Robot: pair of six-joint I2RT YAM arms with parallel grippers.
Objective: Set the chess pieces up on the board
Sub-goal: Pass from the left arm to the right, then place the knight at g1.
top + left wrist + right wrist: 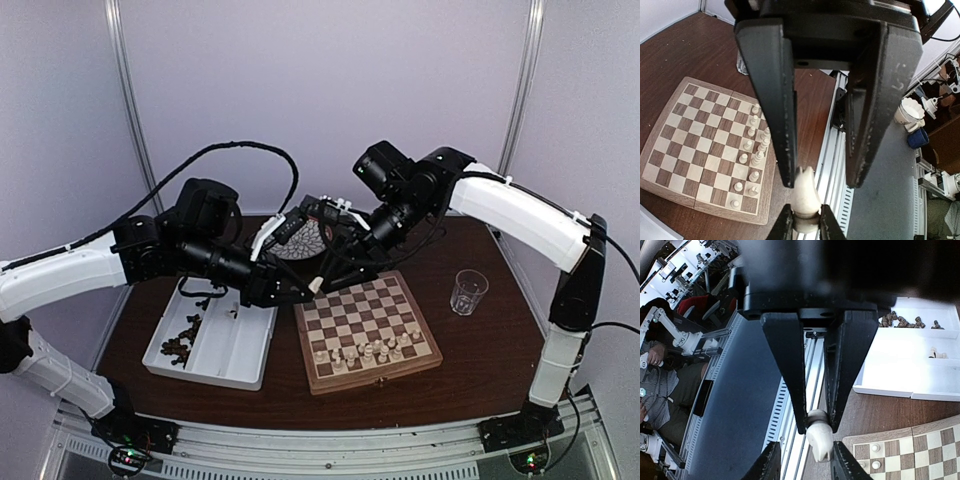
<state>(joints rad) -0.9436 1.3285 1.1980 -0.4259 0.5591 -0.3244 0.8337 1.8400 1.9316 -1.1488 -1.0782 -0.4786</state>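
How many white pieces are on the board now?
12 white pieces, all by the board's near edge: seven in the second row, five along the edge; overlap may hide more.

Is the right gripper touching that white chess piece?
Touching. Left wrist view: the right gripper flanks the white piece at its top, a finger against one side.

The left arm (60, 275) and right arm (520, 215) bend inward from opposite sides, their wrists nearly meeting tip to tip. The left tool pinches the base of a white chess piece (820, 442). The right tool flanks its top, grip unclear.
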